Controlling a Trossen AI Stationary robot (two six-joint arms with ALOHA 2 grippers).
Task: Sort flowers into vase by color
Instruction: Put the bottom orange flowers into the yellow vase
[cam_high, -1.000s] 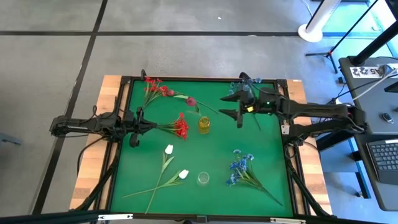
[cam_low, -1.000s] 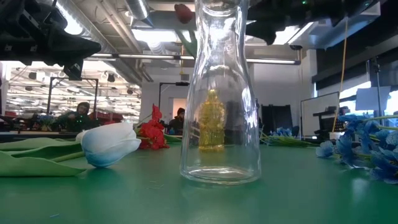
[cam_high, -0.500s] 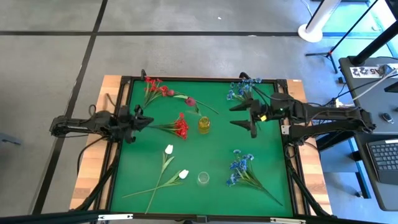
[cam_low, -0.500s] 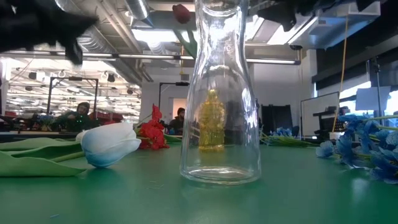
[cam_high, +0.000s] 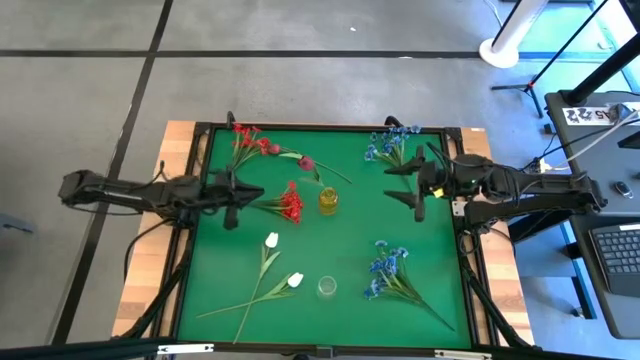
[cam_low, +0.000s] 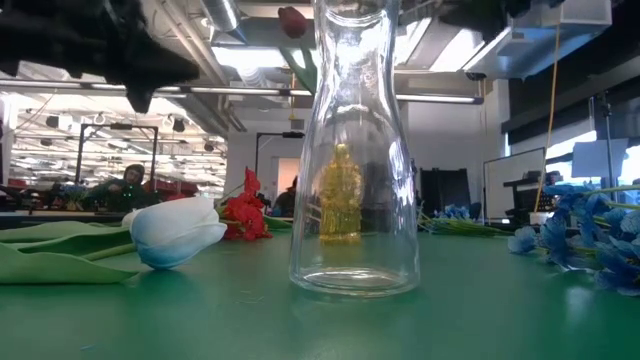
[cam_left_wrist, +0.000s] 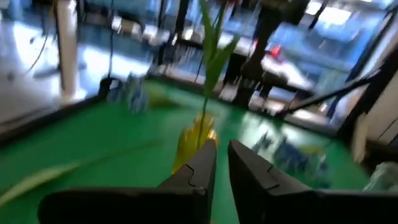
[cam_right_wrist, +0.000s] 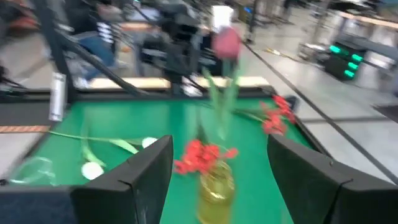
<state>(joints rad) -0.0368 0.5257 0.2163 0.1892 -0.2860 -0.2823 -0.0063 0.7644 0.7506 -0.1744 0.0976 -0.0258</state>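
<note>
A small yellow vase (cam_high: 328, 200) stands mid-table and holds the dark pink bud (cam_high: 307, 162) on its green stem. One red spray (cam_high: 290, 205) lies just left of that vase, another (cam_high: 245, 140) by the far edge. Blue sprays lie far right (cam_high: 390, 142) and near right (cam_high: 385, 270). Two white tulips (cam_high: 272, 240) lie near a clear vase (cam_high: 327, 288). My left gripper (cam_high: 255, 195) hovers at the red spray's stem end, fingers close together with only a slit between them (cam_left_wrist: 222, 165). My right gripper (cam_high: 408, 190) is partly open, right of the yellow vase.
The green mat sits inside a black frame (cam_high: 330, 128). In the low view the clear vase (cam_low: 355, 150) stands close in front, the yellow vase (cam_low: 340, 195) behind it, a white tulip (cam_low: 175, 235) to its left and blue blossoms (cam_low: 590, 240) at the right.
My right gripper has drawn back from beside the yellow vase toward the table's right edge, staying open. My left gripper has moved a little to the right, toward the red spray and the yellow vase. The flowers have kept their places.
</note>
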